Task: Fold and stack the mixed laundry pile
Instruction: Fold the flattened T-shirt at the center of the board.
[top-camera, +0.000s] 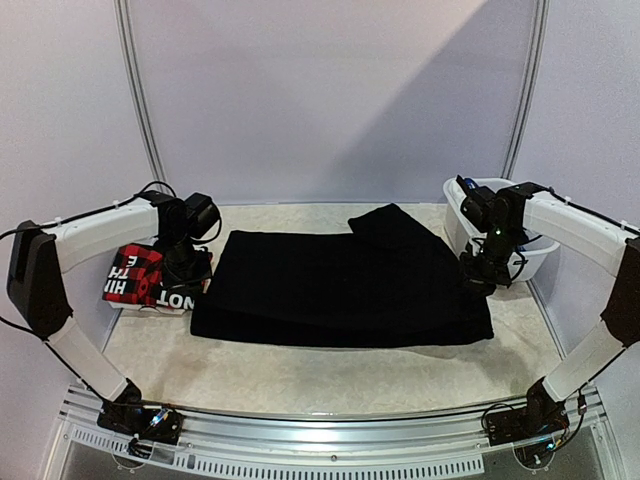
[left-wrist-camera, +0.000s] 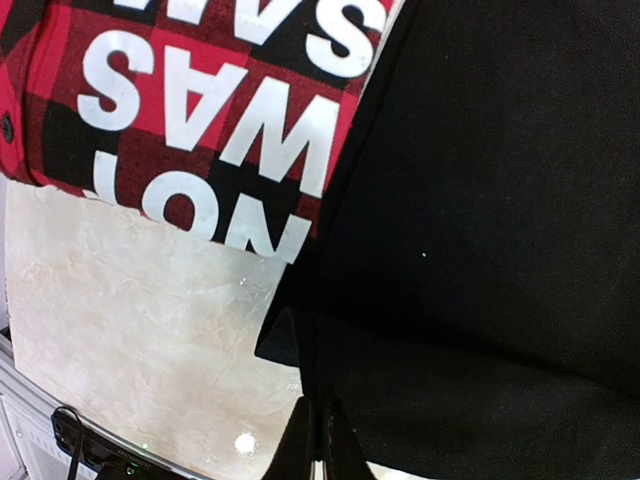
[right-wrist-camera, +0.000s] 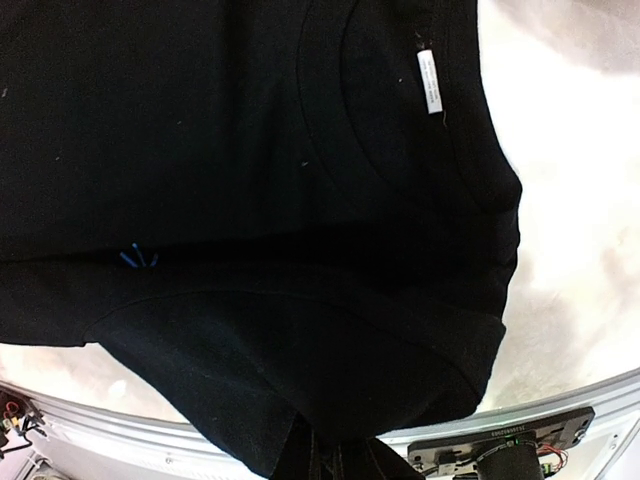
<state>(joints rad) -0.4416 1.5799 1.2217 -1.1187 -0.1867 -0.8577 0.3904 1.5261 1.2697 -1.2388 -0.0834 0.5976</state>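
Note:
A plain black garment (top-camera: 340, 285) lies spread flat across the middle of the table, one flap folded over at its far right. My left gripper (top-camera: 187, 282) is at its left edge, and in the left wrist view the jaws (left-wrist-camera: 322, 445) are shut on a pinched fold of the black garment (left-wrist-camera: 480, 200). My right gripper (top-camera: 478, 282) is at the right edge. Its jaws (right-wrist-camera: 338, 458) are shut on black cloth below the neckline, where a white label (right-wrist-camera: 430, 80) shows. A red-black plaid garment (top-camera: 135, 275) with white lettering (left-wrist-camera: 250, 120) lies just left of the black one.
A white plastic basket (top-camera: 545, 262) stands at the back right, behind my right arm. Bare cream tabletop (top-camera: 300, 380) runs between the black garment and the metal rail at the near edge. A pale wall panel closes off the back.

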